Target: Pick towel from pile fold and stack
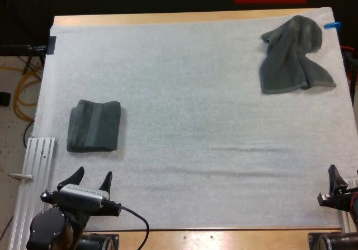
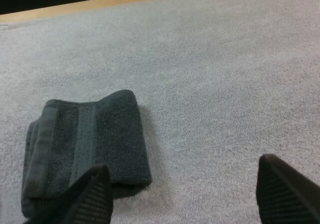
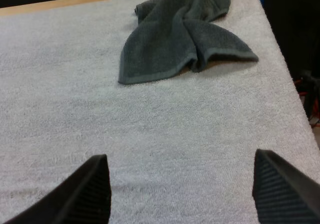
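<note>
Here, left tool (image 1: 93, 173) high near folded towel (image 1: 94, 126), right tool (image 3: 179, 166) facing crumpled towel (image 1: 293, 57), both spread apart.

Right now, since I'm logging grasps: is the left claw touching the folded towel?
Apart. The high view shows bare white mat between the open left claw and the folded towel.

Folded towel (image 1: 94, 126) near left, crumpled towel (image 1: 293, 57) far right
</note>
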You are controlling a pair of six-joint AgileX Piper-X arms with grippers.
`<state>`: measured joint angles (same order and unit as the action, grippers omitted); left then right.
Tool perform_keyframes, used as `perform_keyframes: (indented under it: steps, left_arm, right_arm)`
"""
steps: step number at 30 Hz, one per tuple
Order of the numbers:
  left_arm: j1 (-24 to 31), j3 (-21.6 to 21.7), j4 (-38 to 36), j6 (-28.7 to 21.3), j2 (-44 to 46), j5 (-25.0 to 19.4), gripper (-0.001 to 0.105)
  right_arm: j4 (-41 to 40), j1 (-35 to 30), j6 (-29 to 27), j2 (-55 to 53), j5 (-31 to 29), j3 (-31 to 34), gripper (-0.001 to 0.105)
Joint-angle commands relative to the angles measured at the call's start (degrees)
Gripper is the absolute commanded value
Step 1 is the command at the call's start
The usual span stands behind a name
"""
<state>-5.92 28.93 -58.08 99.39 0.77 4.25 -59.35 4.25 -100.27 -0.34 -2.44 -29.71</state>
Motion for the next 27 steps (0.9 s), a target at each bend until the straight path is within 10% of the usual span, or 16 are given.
perform_keyframes:
  steps: [1,15,27]
  left_arm:
    - [-0.3,0.0,1.0,0.7,7.9,0.3,0.059]
    - [-0.3,1.2,3.9,0.7,6.1,1.0,0.059]
    - [-1.8,9.0,9.9,1.8,-11.2,21.3,0.059]
  right_arm:
    - [0.5,-0.1,0.1,-2.7,-0.3,-0.4,0.059]
    - [0.5,-0.1,0.2,-1.7,-0.3,-2.2,0.059]
    - [0.4,-0.1,1.6,7.3,5.0,-12.7,0.059]
